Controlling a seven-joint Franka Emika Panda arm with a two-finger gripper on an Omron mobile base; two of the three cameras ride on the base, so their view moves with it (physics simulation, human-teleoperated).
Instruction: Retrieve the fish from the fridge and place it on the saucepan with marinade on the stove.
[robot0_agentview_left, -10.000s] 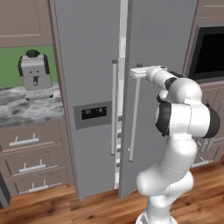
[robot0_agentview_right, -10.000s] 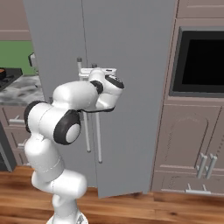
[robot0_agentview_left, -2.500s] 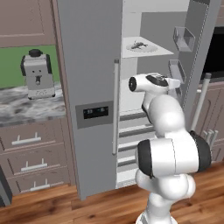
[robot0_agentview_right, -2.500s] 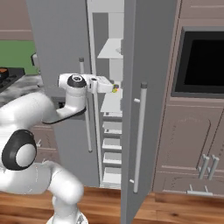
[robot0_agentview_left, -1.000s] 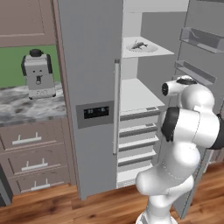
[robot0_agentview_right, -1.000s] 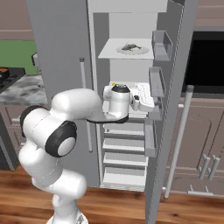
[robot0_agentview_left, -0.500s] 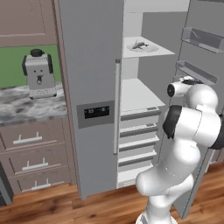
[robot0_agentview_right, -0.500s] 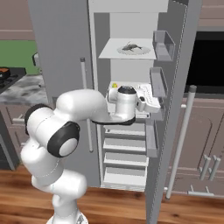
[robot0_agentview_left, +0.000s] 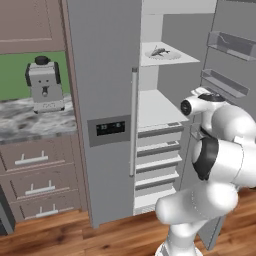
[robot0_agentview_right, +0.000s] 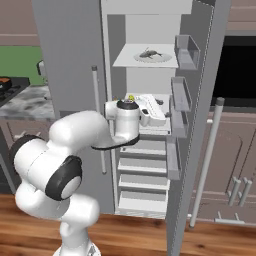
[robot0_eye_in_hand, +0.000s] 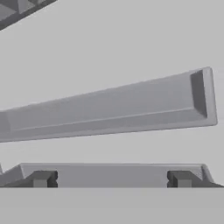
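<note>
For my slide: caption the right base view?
Fridge door open, fish on upper-shelf plate, gripper open below.

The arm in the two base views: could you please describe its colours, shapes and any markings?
The arm is built of glossy white, rounded segments with dark grey bands at the joints. No marking shows on the wrist's round cap. The pincer has two small, dark, blocky fingertips. No cables show.

I see a coffee machine (robot0_agentview_left: 45, 84) on the marble counter (robot0_agentview_left: 30, 125) at left, brown drawers (robot0_agentview_left: 35, 180) below, black oven (robot0_agentview_right: 241, 65) at right, wood floor (robot0_agentview_right: 150, 235).
</note>
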